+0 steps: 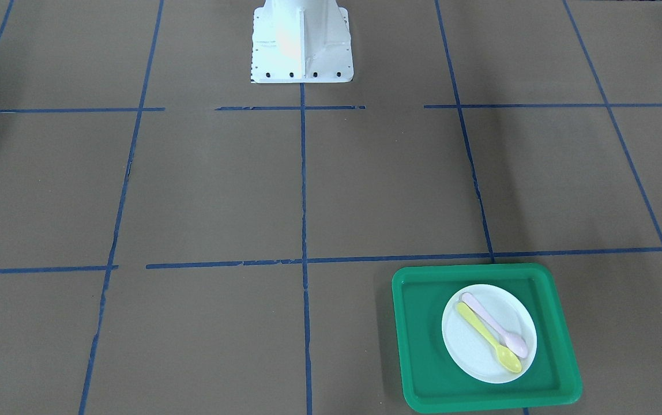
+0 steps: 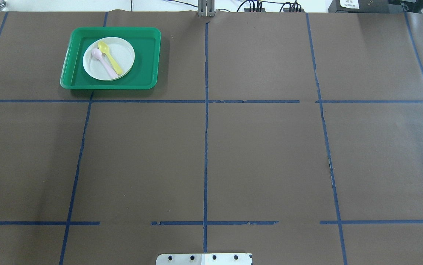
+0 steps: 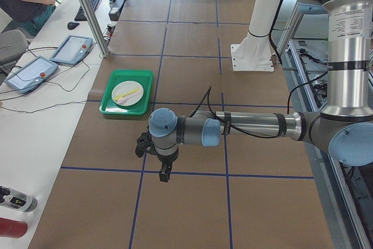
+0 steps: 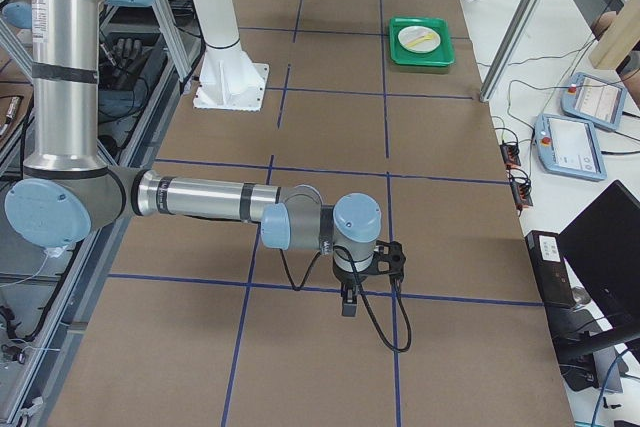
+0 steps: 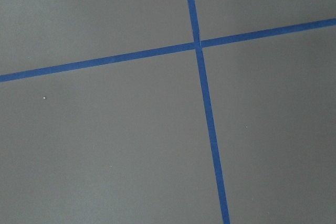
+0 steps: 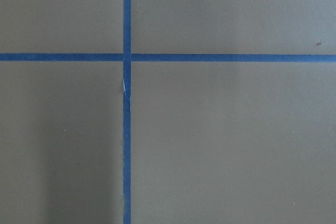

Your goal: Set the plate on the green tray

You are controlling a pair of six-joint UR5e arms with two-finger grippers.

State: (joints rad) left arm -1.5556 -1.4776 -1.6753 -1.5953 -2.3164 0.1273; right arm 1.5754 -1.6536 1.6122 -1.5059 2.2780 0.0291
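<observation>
plate (image 2: 125, 51): lies in the green tray (image 2: 147, 59), far left on the tabletop (image 2: 263, 154) | on it: pink spoon (image 2: 104, 66) and yellow spoon (image 2: 112, 60), side by side | left jaws: seen only small, from the side, cannot tell if apart or together | right jaws: same, cannot tell

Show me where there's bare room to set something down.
Crowded: the plate, carrying the yellow spoon and pink spoon, fills part of the green tray, leaving clear room beside it. Free: the table between tray and robot base.
</observation>
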